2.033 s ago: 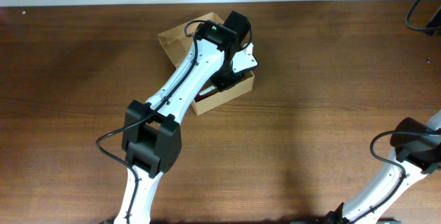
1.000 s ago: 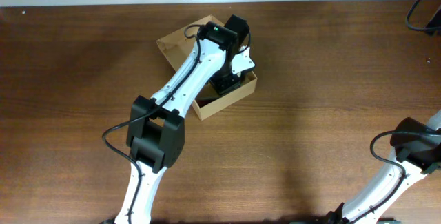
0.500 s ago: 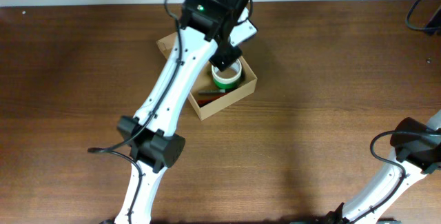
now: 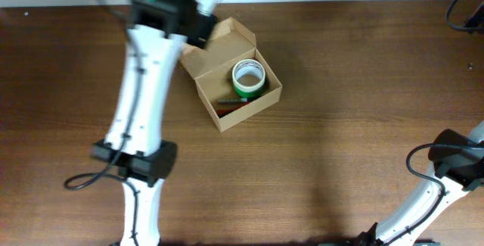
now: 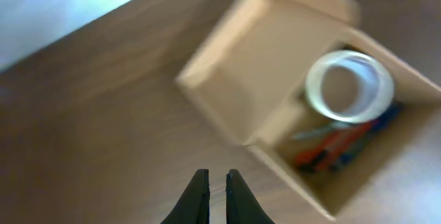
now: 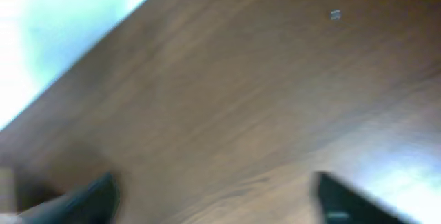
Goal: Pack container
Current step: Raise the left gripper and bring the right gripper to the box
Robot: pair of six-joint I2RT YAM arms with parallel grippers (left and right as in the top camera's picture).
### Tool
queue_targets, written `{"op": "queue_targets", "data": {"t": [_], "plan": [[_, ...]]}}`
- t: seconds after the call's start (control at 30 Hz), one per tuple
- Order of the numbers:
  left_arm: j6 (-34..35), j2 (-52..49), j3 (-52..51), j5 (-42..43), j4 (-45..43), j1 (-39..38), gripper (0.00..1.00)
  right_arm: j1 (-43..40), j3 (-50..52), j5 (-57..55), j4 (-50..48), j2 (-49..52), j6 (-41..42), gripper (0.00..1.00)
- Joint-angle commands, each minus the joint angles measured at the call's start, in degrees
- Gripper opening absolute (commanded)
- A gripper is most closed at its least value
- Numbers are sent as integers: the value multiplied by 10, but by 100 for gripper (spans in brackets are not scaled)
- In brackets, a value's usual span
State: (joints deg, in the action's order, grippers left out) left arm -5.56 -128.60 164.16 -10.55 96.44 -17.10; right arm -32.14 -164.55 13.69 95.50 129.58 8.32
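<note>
The container, a tan cardboard box (image 4: pixel 243 114), stands open at the table's back centre with its flap lid (image 4: pixel 219 45) leaning up at its back left. Inside lie a green tape roll (image 4: pixel 248 78) and red and blue pens (image 4: pixel 231 104). My left gripper (image 4: pixel 200 26) hovers blurred over the table at the box's back-left corner. In the left wrist view its fingers (image 5: pixel 217 182) are shut and empty, with the box (image 5: pixel 289 176), tape roll (image 5: pixel 350 86) and pens (image 5: pixel 337 148) ahead of them. My right gripper (image 6: pixel 217 196) is wide open and empty over bare wood.
The brown wooden table (image 4: pixel 340 147) ends at a white strip along the back edge. My right arm (image 4: pixel 454 166) stands at the lower right corner, far from the box. A black cable (image 4: pixel 463 17) hangs at the upper right.
My left arm has lifted out of the box and swung up and to the left. The tape roll has come into view in the box, and the lid flap stands uncovered. The right arm has not moved.
</note>
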Motion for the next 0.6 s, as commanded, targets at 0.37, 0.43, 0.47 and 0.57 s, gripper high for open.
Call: {"op": "queue_targets", "data": {"t": [0.37, 0.43, 0.47, 0.57], "plan": [[77, 38, -210, 158, -18, 205, 2, 157, 114, -28, 18, -6, -3, 4], [77, 38, -257, 182, -47, 205, 2, 198, 157, -65, 12, -5, -2, 4], [77, 38, -285, 196, -70, 205, 2, 219, 181, -75, 5, -5, 1, 4], [77, 38, -365, 229, -134, 205, 2, 278, 250, -98, -30, -5, 1, 4]]}}
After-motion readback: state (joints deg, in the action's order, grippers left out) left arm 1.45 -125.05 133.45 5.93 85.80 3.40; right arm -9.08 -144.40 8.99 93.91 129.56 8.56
